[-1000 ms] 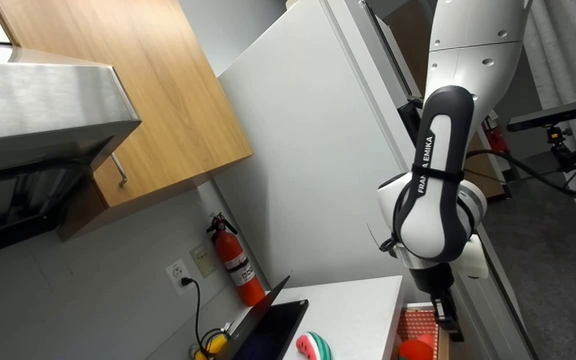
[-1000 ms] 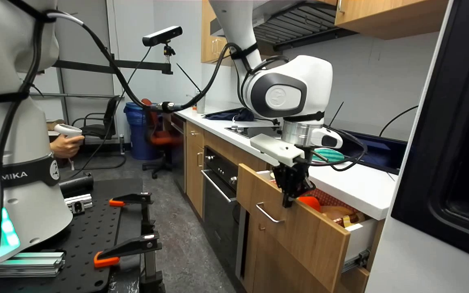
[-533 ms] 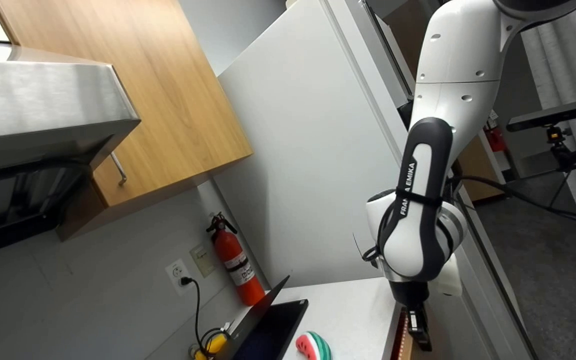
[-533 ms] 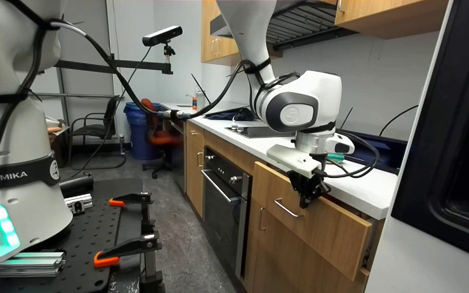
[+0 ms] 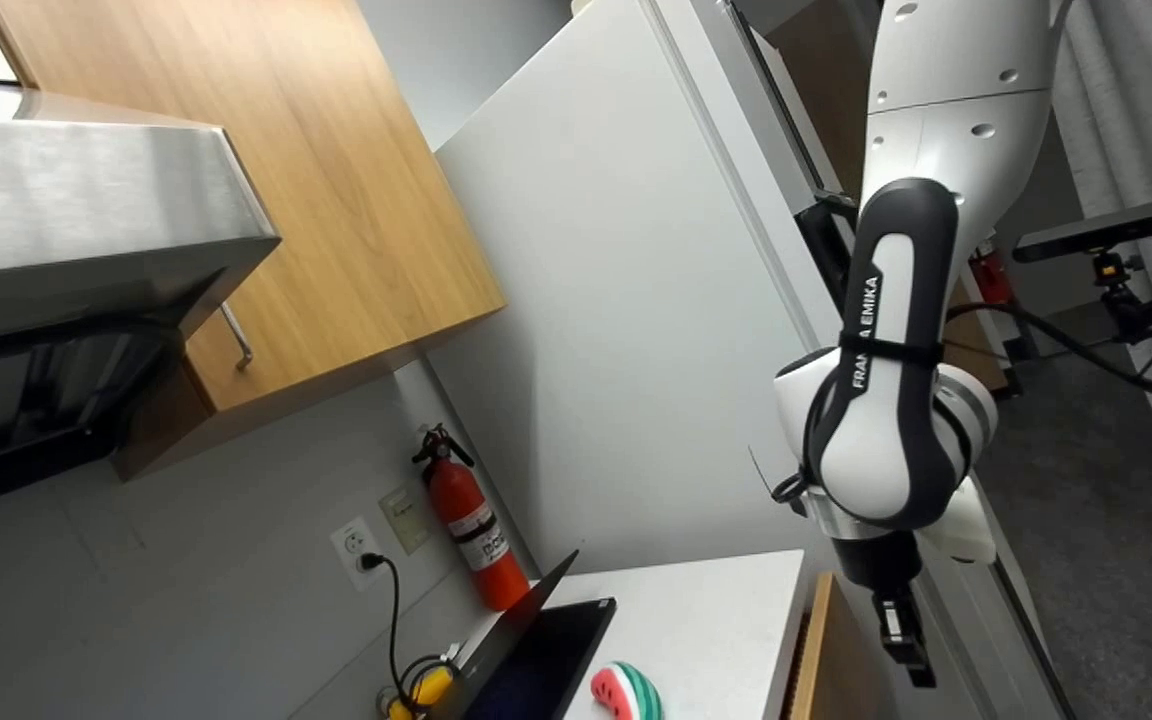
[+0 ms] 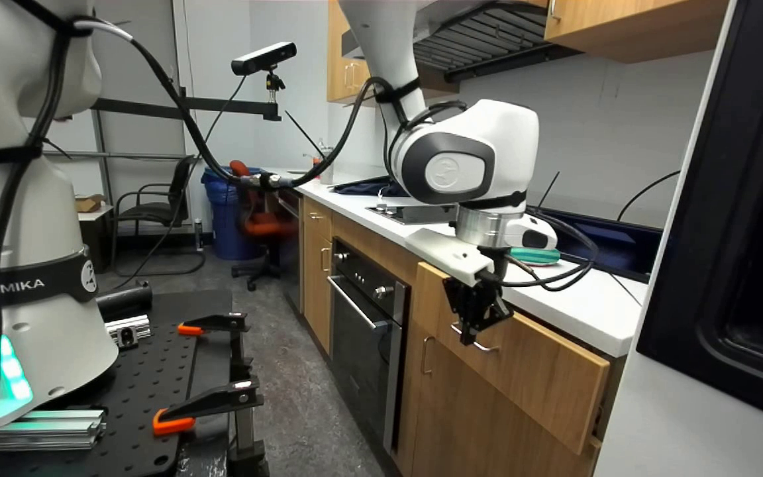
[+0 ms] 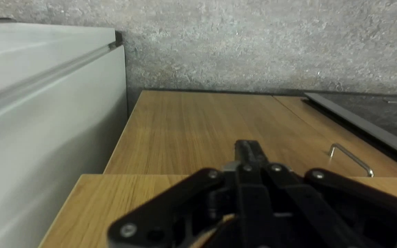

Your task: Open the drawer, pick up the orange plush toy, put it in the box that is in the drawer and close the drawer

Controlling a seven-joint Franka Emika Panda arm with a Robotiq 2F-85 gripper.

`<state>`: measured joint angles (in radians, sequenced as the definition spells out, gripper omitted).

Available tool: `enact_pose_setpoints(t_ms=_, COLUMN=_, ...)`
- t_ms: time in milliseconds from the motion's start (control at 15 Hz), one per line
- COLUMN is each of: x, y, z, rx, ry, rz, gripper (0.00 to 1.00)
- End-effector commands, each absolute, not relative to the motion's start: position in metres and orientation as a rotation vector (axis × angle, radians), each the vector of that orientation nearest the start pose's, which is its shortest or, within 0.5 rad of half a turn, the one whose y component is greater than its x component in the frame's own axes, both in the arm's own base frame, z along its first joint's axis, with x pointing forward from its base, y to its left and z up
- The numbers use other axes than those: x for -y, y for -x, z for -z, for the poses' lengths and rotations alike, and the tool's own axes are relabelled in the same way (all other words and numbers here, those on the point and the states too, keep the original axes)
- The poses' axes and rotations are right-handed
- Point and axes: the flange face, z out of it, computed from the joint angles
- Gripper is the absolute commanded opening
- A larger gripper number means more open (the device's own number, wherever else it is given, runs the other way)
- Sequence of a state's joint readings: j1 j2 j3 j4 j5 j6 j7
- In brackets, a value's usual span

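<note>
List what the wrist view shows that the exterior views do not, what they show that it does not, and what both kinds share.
Only the wrist view: the bottom edge of the cabinet door under the drawer.
Only the exterior views: the robot arm, the white counter and the watermelon-patterned item on it.
Shared: the gripper, the drawer and the grey floor.

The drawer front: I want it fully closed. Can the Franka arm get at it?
Probably yes: the gripper hovers, jaws together, just outside the wooden drawer front, and nothing visible stands between them.
</note>
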<state>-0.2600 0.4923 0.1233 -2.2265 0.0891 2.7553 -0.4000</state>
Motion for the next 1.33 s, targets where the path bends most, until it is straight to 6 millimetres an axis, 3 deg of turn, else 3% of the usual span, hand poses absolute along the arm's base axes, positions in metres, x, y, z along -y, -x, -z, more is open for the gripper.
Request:
enact_pose_setpoints(t_ms=0, x=0.068, y=-0.485, z=-0.192, rx=0.246, ry=3.051, rz=0.047, gripper=0.0)
enact_pose_setpoints(t_ms=400, x=0.037, y=-0.435, z=-0.23, rx=0.306, ry=3.04, rz=0.09, gripper=0.0)
enact_pose_setpoints(t_ms=1067, x=-0.024, y=-0.385, z=-0.285, rx=0.533, ry=2.953, rz=0.332, gripper=0.0)
enact_pose_setpoints(t_ms=1200, x=-0.032, y=-0.406, z=-0.299, rx=0.586, ry=2.943, rz=0.383, gripper=0.0)
enact_pose_setpoints(t_ms=1267, x=-0.036, y=-0.406, z=-0.305, rx=0.603, ry=2.937, rz=0.413, gripper=0.0)
